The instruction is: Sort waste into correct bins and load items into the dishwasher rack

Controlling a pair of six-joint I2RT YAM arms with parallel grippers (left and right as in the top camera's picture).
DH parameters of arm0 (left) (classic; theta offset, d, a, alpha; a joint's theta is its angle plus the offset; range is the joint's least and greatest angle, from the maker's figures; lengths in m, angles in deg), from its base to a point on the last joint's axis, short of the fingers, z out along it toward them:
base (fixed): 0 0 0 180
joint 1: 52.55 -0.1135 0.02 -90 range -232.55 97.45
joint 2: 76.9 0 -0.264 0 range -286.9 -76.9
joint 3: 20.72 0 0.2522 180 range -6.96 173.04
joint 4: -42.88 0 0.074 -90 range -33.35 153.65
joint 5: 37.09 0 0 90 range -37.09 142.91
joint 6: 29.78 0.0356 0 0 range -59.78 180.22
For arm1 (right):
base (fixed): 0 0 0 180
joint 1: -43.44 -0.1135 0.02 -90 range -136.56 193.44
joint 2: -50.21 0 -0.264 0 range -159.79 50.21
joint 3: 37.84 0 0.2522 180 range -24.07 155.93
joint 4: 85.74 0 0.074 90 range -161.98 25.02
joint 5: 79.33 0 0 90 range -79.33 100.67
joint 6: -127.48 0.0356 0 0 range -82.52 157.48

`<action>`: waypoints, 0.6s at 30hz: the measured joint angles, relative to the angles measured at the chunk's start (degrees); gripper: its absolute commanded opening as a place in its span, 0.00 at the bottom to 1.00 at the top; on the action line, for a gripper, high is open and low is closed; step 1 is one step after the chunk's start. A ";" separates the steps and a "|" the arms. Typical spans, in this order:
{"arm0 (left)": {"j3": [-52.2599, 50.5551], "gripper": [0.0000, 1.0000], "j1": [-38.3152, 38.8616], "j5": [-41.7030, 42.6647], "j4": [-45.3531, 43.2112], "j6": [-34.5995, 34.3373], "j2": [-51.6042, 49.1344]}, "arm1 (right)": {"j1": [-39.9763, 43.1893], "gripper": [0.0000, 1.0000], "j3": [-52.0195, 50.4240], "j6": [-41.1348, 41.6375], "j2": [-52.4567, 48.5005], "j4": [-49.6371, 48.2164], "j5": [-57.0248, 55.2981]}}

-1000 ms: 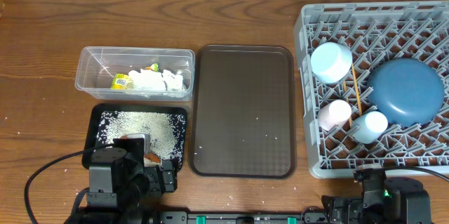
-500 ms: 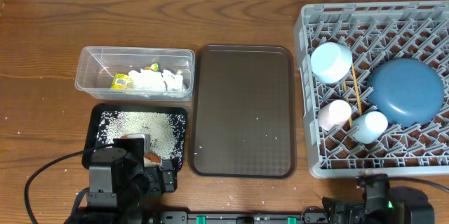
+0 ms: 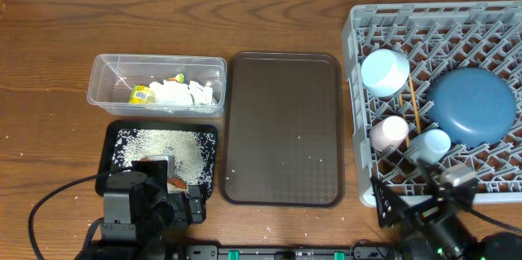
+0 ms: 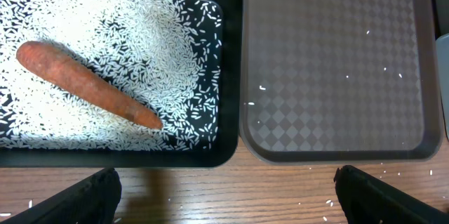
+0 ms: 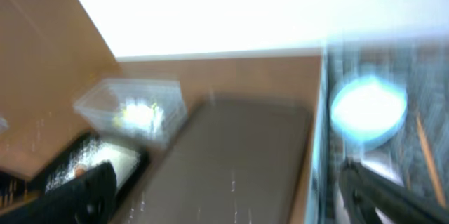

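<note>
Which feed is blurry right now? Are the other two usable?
Right wrist: smeared throughout, top blown out to white; the clear tub and brown tray are only soft shapes. Left wrist: sharp, carrot and rice grains crisp. Overhead: sharp and evenly lit, no glare on the rack.

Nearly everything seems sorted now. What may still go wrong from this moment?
1. The right gripper, open, is at the front wall of the dishwasher rack, close to the light blue cup. Its wrist view is blurred, so a quick swing may knock the cup.
2. Loose rice grains lie on the brown tray; two fingers will hardly pick them up.
3. The left gripper hangs by the black tray; a bump may spill rice.
</note>
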 measured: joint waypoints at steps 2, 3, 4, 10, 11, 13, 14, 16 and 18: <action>-0.02 1.00 0.00 0.00 0.02 0.00 0.00 | 0.00 0.99 -2.89 0.09 0.85 -10.51 0.55; -0.02 1.00 0.00 0.00 0.00 0.00 0.00 | 0.00 0.99 -4.44 0.13 1.33 -15.47 0.52; -0.04 1.00 0.00 0.00 0.02 0.00 0.00 | 0.00 0.99 -6.51 -0.17 1.88 -21.33 0.57; -0.04 1.00 0.00 0.00 0.02 0.00 0.07 | 0.00 0.99 -19.34 -2.64 5.44 -51.95 0.72; -0.04 1.00 0.00 0.00 0.00 0.00 0.07 | 0.00 0.99 -21.51 -3.30 6.29 -56.15 0.72; -0.04 1.00 0.00 0.00 0.00 0.00 0.11 | 0.00 0.99 -25.73 -4.61 7.45 -64.37 0.63; -0.04 1.00 0.00 0.00 0.02 0.00 0.11 | 0.00 0.99 -27.67 -5.27 7.76 -67.56 0.42; -0.04 1.00 0.00 0.00 0.00 0.00 0.11 | 0.00 0.99 -30.42 -5.95 7.87 -70.90 -0.42; -0.04 1.00 0.00 0.00 0.00 0.00 0.11 | 0.00 0.99 -33.24 -6.43 7.89 -73.20 -2.16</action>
